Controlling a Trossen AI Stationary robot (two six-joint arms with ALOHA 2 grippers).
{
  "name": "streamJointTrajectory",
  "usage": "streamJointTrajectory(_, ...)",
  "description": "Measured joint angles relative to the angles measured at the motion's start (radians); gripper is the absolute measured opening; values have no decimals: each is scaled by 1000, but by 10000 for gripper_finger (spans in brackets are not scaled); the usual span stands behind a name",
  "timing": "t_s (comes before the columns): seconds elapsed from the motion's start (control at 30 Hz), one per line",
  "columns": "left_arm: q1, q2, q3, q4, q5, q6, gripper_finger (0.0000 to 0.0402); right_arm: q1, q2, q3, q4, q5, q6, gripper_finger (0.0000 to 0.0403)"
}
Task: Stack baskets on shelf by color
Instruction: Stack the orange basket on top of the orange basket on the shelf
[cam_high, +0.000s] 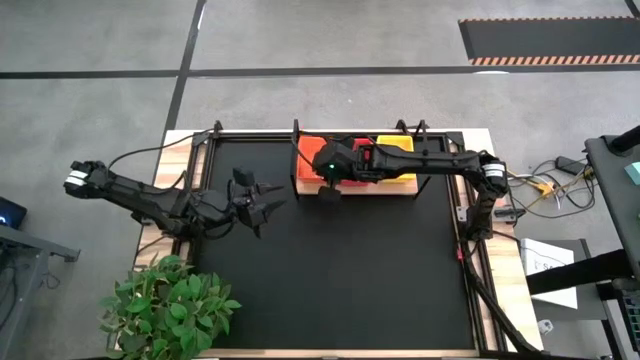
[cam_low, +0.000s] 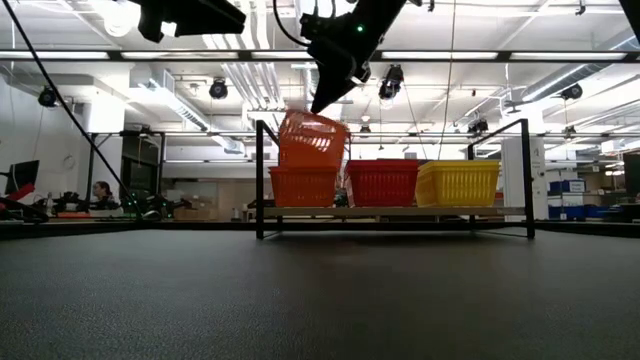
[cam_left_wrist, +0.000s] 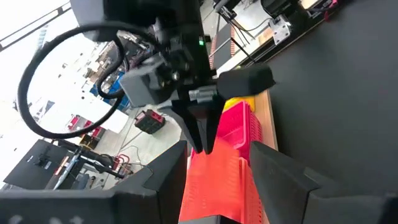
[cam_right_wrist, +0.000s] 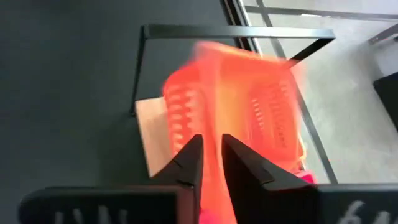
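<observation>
Orange mesh plastic: a tilted basket (cam_low: 312, 137) sits crooked atop the orange stack (cam_low: 304, 186) at the shelf's left end, its slotted walls blurred in the right wrist view. The right pincer (cam_right_wrist: 211, 163) hangs over it with fingers nearly together, only a thin gap between them; whether they pinch its rim I cannot tell. Beside the orange stack stand red baskets (cam_low: 381, 183) in the middle and yellow ones (cam_low: 457, 183) at the right, all shallow and ribbed. The shelf (cam_low: 395, 212) is a pale wood board with thin black uprights, at the far side of the black table (cam_high: 330, 260). The left pincer (cam_high: 257, 203) waits well apart at the left, fingers spread, holding nothing. A leafy plant (cam_high: 170, 305) sits at the near left corner.
</observation>
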Motion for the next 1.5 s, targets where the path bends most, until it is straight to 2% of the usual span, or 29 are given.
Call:
streamJointTrajectory(0.17, 0, 3, 0, 1, 0, -34, 160, -13, 20, -1, 17, 0, 37, 96)
streamJointTrajectory(0.3, -1, 3, 0, 2, 1, -88, 160, -9, 4, -1, 28, -1, 15, 115)
streamJointTrajectory(0.43, -1, 3, -5, 0, 7, -138, 160, 15, -63, -9, 11, -3, -1, 112)
streamJointTrajectory(0.53, -1, 3, -10, 1, 23, -183, 160, 45, -142, -73, 15, -4, -3, 94)
streamJointTrajectory(0.63, -1, 11, -17, 2, 89, -227, 160, 83, -252, -213, 38, -13, -3, 65)
streamJointTrajectory(0.7, -2, 27, -18, 15, 119, -268, 160, 103, -348, -335, 98, -64, -3, 43)
streamJointTrajectory(0.83, 5, 95, -3, 87, 124, -302, 157, 114, -537, -609, 363, -229, 10, 12)
streamJointTrajectory(0.93, 23, 176, 38, 96, 156, -295, 142, 114, -632, -807, 568, -238, -14, 9)
streamJointTrajectory(1.03, 62, 254, 102, 88, 241, -294, 123, 113, -703, -957, 751, -239, -59, 9)
streamJointTrajectory(1.1, 95, 299, 154, 44, 301, -294, 112, 113, -738, -1026, 845, -241, -85, 9)
streamJointTrajectory(1.2, 149, 357, 259, -117, 384, -294, 99, 113, -784, -1088, 889, -245, -100, 9)
streamJointTrajectory(1.3, 198, 425, 377, -276, 398, -303, 94, 113, -829, -1115, 895, -246, -89, 9)
streamJointTrajectory(1.5, 290, 550, 572, -562, 462, -287, 120, 115, -861, -1150, 897, -327, -73, 9)
